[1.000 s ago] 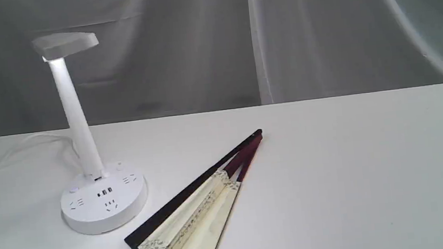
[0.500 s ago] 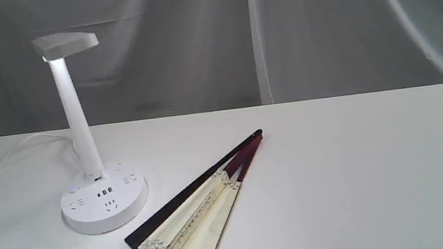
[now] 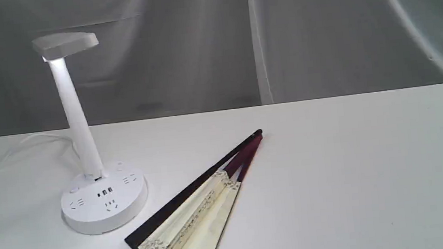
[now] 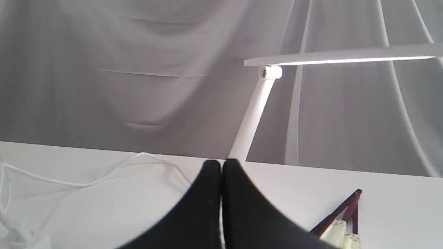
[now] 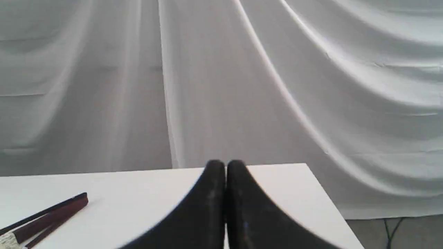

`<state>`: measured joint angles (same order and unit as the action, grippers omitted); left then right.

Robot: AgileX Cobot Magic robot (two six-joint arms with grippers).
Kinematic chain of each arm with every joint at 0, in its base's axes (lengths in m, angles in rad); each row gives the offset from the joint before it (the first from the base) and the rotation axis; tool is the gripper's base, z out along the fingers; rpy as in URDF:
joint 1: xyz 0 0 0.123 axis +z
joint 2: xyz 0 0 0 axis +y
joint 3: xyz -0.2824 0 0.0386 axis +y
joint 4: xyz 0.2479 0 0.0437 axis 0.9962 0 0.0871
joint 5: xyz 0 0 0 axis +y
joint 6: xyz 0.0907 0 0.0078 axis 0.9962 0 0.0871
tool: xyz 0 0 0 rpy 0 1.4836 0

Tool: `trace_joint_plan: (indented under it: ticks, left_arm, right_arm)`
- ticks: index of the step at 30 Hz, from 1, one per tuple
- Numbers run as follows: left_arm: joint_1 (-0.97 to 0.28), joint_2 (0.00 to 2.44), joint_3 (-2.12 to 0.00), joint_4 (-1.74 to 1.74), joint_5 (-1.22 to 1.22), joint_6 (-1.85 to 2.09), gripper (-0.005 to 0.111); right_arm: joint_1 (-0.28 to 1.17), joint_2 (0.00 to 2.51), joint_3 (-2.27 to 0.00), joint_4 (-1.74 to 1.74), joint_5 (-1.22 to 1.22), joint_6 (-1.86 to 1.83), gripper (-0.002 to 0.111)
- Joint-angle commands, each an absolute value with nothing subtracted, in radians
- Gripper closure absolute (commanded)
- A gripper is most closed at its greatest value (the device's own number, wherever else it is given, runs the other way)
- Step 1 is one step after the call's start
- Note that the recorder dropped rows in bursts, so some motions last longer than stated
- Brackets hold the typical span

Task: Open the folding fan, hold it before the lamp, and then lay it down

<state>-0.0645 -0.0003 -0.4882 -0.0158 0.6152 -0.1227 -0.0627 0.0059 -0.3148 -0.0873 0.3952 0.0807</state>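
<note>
My left gripper (image 4: 221, 164) and right gripper (image 5: 225, 164) had their jaws pressed together on nothing. The folding fan (image 3: 197, 208) lay partly spread on the table (image 3: 351, 169), just beside the lamp (image 3: 79, 130).

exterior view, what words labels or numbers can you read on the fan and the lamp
None can be read in any view.
On the folding fan, only cream pleats and grey patterned borders show; any writing is too blurred.
On the lamp, the base shows sockets and ports, but no legible label or number.
</note>
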Motion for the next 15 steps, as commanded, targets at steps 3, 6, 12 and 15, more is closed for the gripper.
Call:
trace_joint_plan:
  ticks: [3,6,12,15]
  left_arm:
    - [-0.062,0.016,-0.535,-0.016,0.654,-0.127,0.107]
    - [-0.062,0.092,-0.542,-0.046,0.661,-0.127,0.107]
    - [-0.062,0.289,-0.542,-0.05,0.656,-0.12,0.107]
    - [-0.062,0.381,-0.542,-0.05,0.646,-0.087,0.107]
  right_arm:
    - [-0.068,0.084,-0.34,-0.06,0.429,0.083,0.108]
    - [-0.068,0.154,-0.34,0.0,0.431,0.083,0.108]
    - [-0.068,0.326,-0.391,0.036,0.44,0.075,0.108]
    - [-0.068,0.427,-0.465,0.041,0.458,0.067,0.108]
